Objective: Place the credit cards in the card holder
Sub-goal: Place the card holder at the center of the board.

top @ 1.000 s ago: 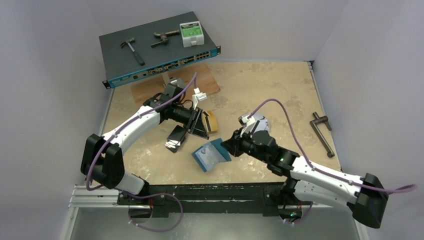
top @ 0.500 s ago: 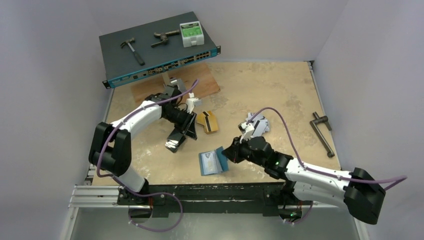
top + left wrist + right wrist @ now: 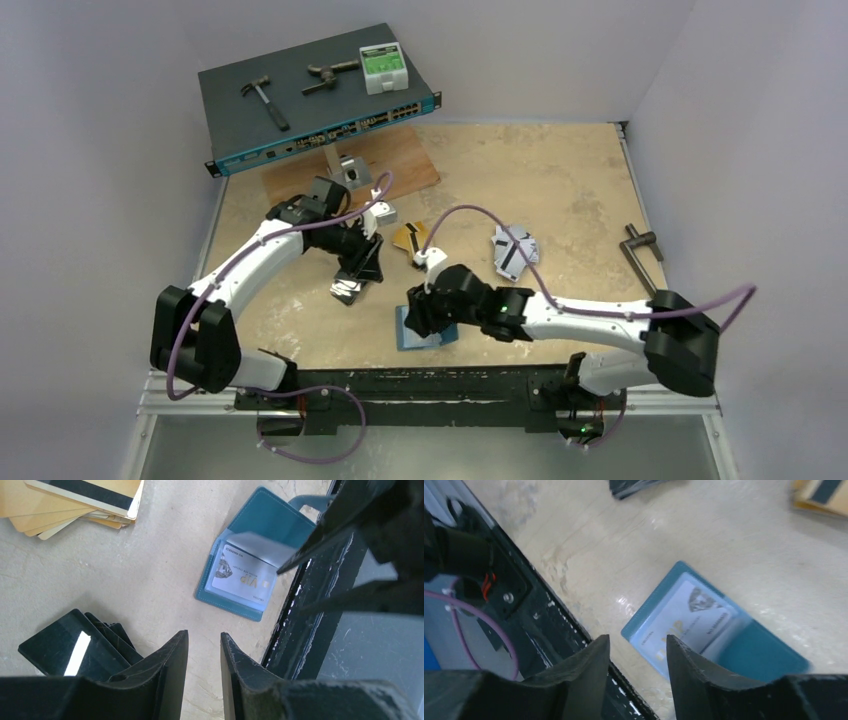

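The teal card holder (image 3: 408, 338) lies open near the table's front edge, with a silver card (image 3: 243, 580) in its clear inner slot. It also shows in the right wrist view (image 3: 769, 652). My right gripper (image 3: 414, 316) is open and empty, just above the holder's left half. Gold cards (image 3: 410, 238) lie fanned behind it. Black cards (image 3: 347, 290) lie in a stack to the left. Silver-grey cards (image 3: 512, 250) lie to the right. My left gripper (image 3: 366, 266) is open and empty, above the table beside the black stack (image 3: 75, 647).
A network switch (image 3: 320, 100) with a hammer, a tool and a white box on it stands at the back left, beside a wooden board (image 3: 405, 165). A metal clamp (image 3: 645, 262) lies at the right. The black front rail (image 3: 420, 385) runs just below the holder.
My right arm has swung left and now hangs over the holder, which lies flatter. My left gripper has drawn back from the gold cards toward the black stack.
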